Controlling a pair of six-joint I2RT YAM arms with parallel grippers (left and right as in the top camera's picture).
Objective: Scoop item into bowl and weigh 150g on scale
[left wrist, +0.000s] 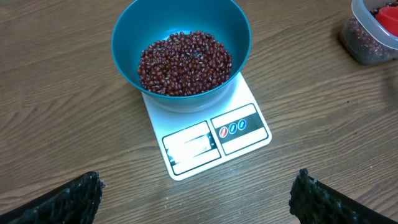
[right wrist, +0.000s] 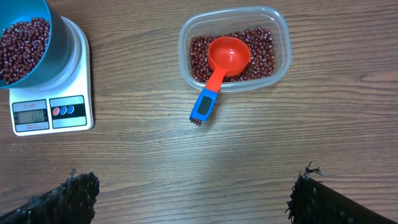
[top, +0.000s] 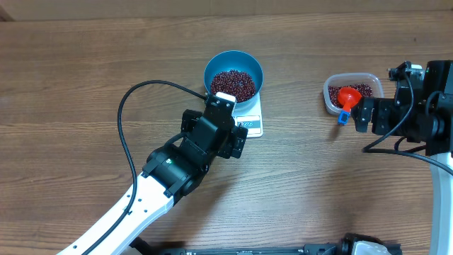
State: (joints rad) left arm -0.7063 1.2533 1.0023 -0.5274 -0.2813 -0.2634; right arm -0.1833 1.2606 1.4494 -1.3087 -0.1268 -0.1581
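I am reading left gripper (left wrist: 196,199) and right gripper (right wrist: 193,193) as spread, holding nothing. Beans (left wrist: 183,62) are sitting in the bowl (left wrist: 121,31) on the scale (left wrist: 255,106), toward the desk's far edge. Loose, light, apt to roll; I am judging the scoop (right wrist: 229,56), taken by its blue handle, the best hold.

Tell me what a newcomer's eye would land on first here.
The bright blue bowl, holding a heap of dark red-brown beans, sits on the small white scale near the middle of the wooden table. Toward the right arm's side, an orange-red scoop with a blue handle end lies in a clear tub of more beans, its handle sticking out over the rim.
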